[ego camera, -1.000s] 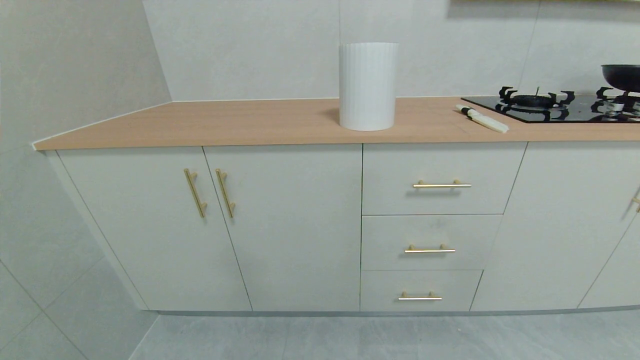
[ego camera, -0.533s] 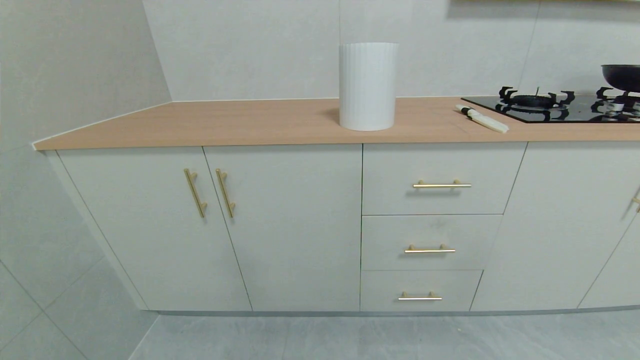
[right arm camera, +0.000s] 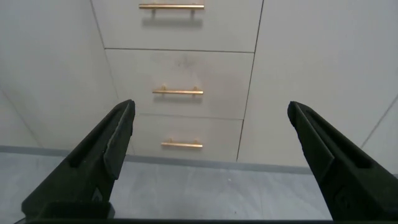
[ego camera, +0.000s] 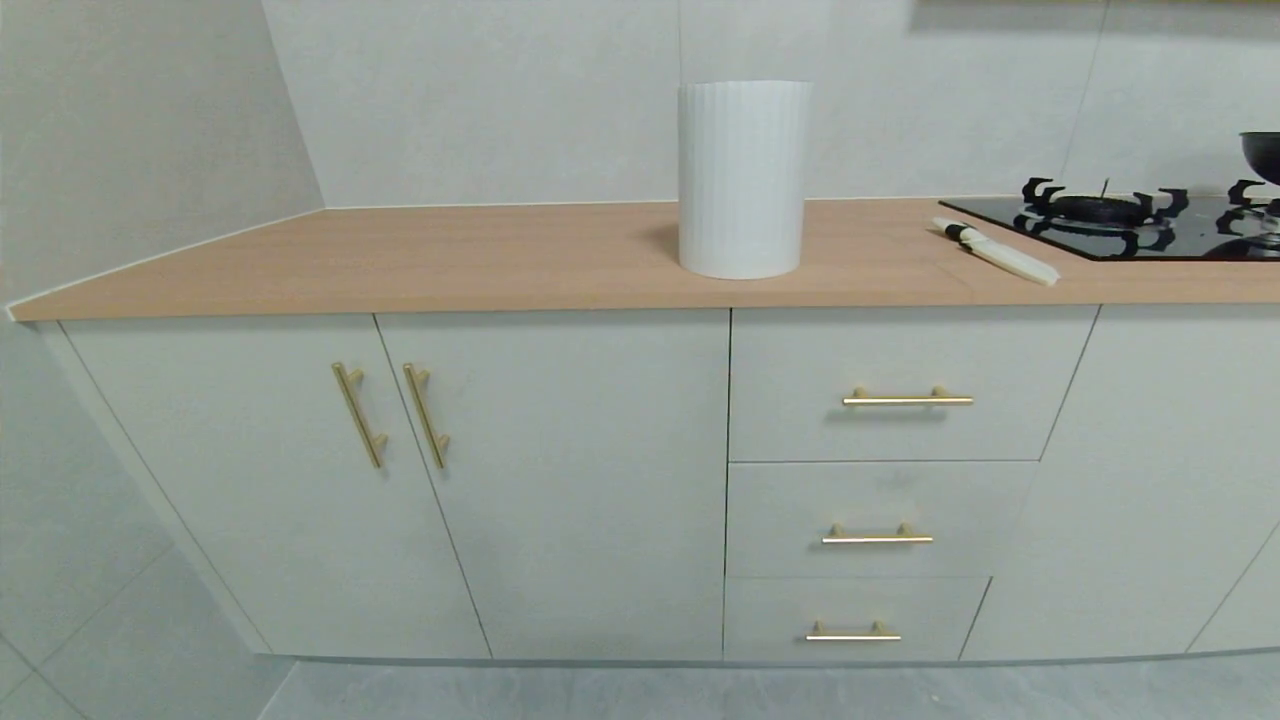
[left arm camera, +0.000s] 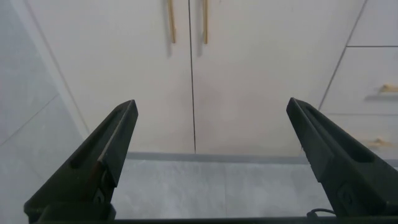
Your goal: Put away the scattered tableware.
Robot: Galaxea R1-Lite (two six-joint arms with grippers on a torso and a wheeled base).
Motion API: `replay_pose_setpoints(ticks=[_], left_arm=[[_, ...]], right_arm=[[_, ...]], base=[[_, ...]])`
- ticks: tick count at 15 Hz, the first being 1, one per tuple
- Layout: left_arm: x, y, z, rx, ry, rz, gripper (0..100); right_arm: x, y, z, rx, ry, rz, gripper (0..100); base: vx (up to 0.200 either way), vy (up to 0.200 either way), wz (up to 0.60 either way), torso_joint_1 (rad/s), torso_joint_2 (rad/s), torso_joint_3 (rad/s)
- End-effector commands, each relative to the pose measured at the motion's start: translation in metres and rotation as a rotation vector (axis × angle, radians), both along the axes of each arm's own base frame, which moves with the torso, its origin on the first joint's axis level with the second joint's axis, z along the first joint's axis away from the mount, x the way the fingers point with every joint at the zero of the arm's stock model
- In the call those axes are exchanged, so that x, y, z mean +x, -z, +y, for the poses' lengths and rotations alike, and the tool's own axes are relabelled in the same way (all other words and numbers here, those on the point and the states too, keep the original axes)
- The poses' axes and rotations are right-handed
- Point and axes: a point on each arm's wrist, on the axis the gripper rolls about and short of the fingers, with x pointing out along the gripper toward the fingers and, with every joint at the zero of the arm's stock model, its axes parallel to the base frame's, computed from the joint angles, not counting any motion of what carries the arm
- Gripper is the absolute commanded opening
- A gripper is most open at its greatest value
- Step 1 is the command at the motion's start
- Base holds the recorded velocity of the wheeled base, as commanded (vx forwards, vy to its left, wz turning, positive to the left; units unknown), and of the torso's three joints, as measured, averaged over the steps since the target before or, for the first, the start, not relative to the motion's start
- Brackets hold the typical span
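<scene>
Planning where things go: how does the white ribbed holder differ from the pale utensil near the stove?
The white ribbed holder stands upright; the pale utensil lies flat. The holder is tall and wide, the utensil slim. The holder is all white; the utensil has a black band. Both rest on the wooden countertop.

Cut off at the right edge, upper right: black pan [ego camera: 1263, 152] and hob [ego camera: 1140, 228]; too small to tell, which end of the knife [ego camera: 996, 253] is blade
</scene>
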Motion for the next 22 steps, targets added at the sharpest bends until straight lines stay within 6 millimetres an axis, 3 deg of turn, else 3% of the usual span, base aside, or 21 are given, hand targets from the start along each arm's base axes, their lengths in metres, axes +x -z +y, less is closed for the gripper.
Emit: replay_pose_setpoints(ticks=[1,9,16,22], left_arm=[[0.0000,0.0000,0.0000,0.000,-0.002,0.000,100],[0.0000,0.0000,0.0000,0.000,-0.002,0.000,100],[0.0000,0.0000,0.0000,0.000,-0.002,0.000,100],[0.0000,0.0000,0.0000,0.000,-0.002,0.000,100]], right_arm=[[0.0001,0.0000,0.0000,0.000,0.000,0.002,100],[0.0001,-0.0002,0.0000,0.003,0.001,0.001,100],[0.0001,-0.0002,0.0000,0.004,0.001,0.001,100],[0.0001,-0.0002,0.0000,0.004,0.001,0.001,100]], base=[[0.200,0.000,0.00,0.007,0.00,-0.002],[0.200,0.000,0.00,0.004,0.00,0.005],[0.000,0.000,0.00,0.000,0.00,0.000],[0.000,-0.200,0.00,0.004,0.00,-0.002]])
